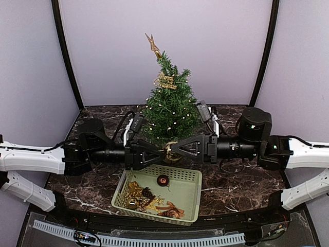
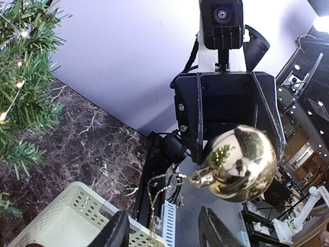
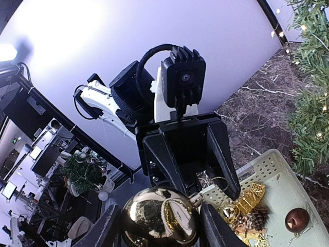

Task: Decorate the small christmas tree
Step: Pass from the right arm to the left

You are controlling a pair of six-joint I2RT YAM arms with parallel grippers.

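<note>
A cream basket (image 1: pixel 197 198) is set on the dark marble table (image 1: pixel 231 190) just ahead of the arm bases. A red ball (image 1: pixel 162 180) and a heap of gold trinkets (image 1: pixel 134 195) are held in it. Above its far rim the two grippers are met tip to tip. A shiny gold ball (image 2: pixel 239 164) is clamped between the fingers of the right gripper (image 3: pixel 160 213), with its cap turned toward the other arm and a thin gold thread (image 2: pixel 151 200) hung from that cap. The left gripper (image 1: pixel 160 153) is seen with its fingers parted at either side of the thread, and nothing is gripped by them. Just behind the grippers the small christmas tree (image 1: pixel 169 108) is stood upright at the middle of the table; its foot is hidden by the fingers. Small lit lamps are strung through its branches, a gold sign (image 1: pixel 165 81) is hung near the top, and a gold star (image 1: pixel 153 45) is fixed at the tip.
</note>
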